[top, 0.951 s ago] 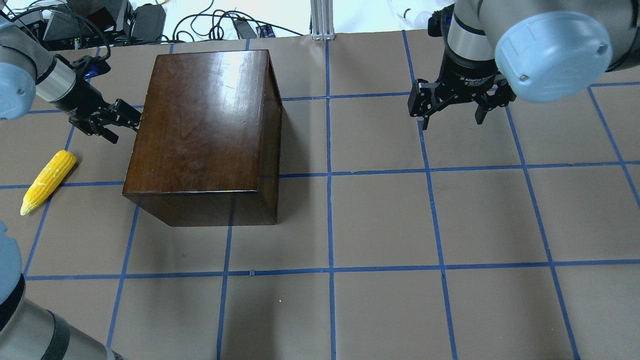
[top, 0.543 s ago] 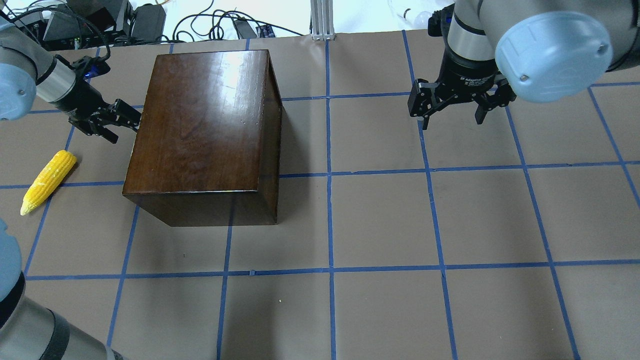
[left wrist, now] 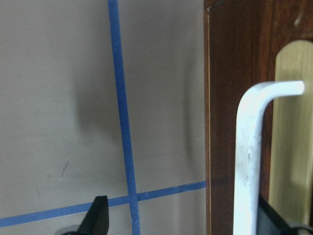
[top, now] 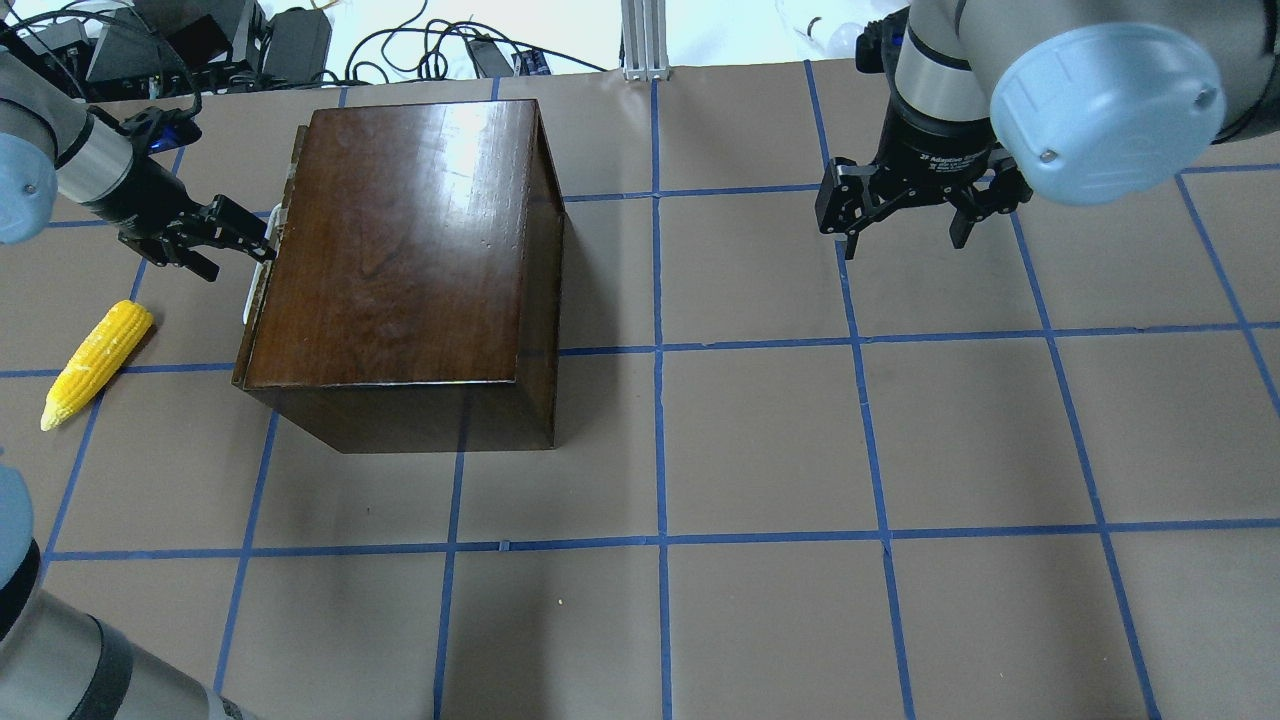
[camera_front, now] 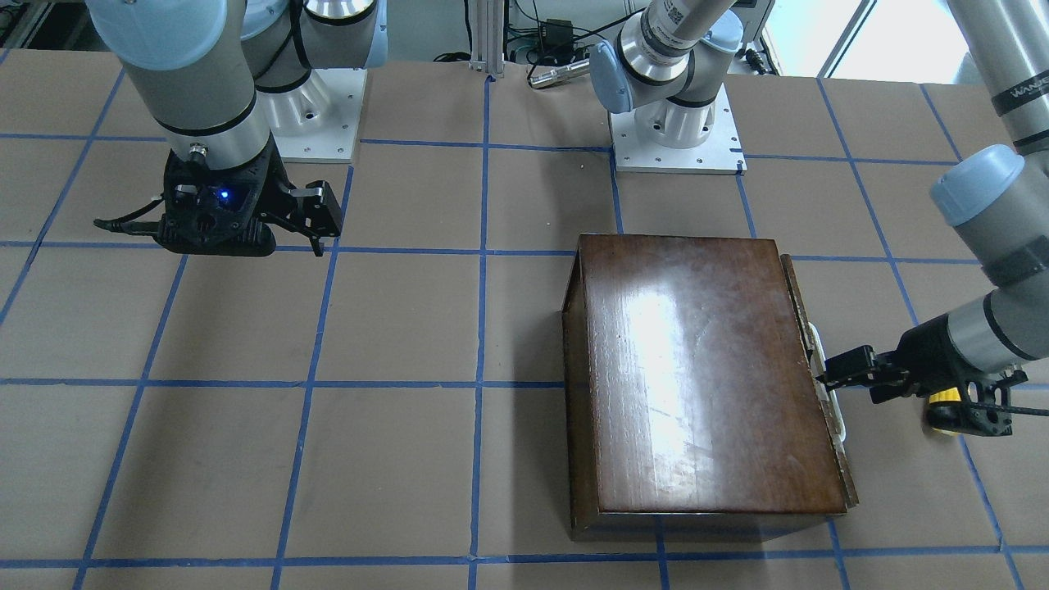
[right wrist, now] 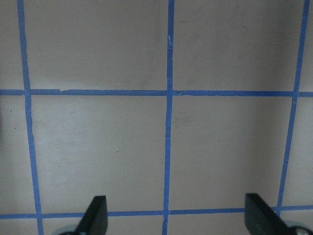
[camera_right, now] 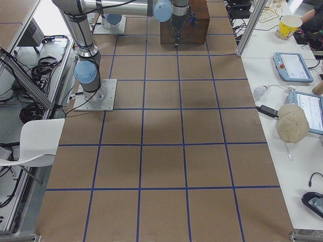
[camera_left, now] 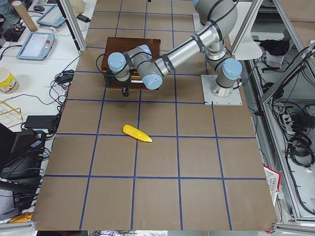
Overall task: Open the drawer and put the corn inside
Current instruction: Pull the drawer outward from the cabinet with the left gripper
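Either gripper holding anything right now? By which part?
Nothing clamped. Left gripper is open, with the white handle of the drawer between its fingers, beside one. Right gripper open, empty.

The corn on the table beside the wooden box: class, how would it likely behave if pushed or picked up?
The corn is rounded and tapered, so a sideways push would probably roll it in a curve toward its narrow tip. Its ridged kernel rows may help grip. It lies straight, so it is likely stiff.

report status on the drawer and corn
Left pincer open around the white handle; right pincer open, idle over the table. Drawer barely out. Corn lying on table beside the box, nothing blocking it.
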{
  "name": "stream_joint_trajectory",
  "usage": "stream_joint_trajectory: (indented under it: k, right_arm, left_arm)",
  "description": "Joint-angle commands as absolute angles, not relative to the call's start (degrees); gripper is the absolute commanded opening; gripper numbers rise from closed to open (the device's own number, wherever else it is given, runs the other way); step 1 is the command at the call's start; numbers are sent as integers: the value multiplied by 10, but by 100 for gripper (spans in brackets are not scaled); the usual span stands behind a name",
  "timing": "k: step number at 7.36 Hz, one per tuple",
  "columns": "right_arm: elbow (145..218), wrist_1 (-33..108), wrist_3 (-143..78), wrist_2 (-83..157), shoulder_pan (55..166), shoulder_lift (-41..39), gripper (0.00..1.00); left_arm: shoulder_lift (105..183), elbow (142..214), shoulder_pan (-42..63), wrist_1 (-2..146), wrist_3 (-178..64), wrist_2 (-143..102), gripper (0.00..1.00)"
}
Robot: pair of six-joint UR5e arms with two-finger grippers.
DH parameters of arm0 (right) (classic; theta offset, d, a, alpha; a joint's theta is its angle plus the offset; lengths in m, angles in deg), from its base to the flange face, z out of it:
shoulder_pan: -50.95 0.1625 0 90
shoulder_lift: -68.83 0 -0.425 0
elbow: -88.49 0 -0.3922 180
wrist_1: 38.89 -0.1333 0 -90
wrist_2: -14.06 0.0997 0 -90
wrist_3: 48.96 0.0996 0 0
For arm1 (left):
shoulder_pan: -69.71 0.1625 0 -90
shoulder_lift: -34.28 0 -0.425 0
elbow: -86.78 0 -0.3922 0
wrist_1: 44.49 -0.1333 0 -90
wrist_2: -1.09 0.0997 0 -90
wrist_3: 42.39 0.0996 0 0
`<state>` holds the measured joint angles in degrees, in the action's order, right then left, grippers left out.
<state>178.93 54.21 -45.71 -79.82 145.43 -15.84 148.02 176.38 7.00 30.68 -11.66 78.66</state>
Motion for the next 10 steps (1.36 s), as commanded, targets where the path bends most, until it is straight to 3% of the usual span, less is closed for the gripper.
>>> stream_joint_trajectory:
  k: [1,10]
  right_arm:
    - [1789,542,-457,-799,1454,-159,100]
    - [1789,542,-457,-799,1454,-158,100]
  left_arm:
    - [1482,1763,86,305,-102,786,100]
    - [1483,1755,143,307,-72,787,100]
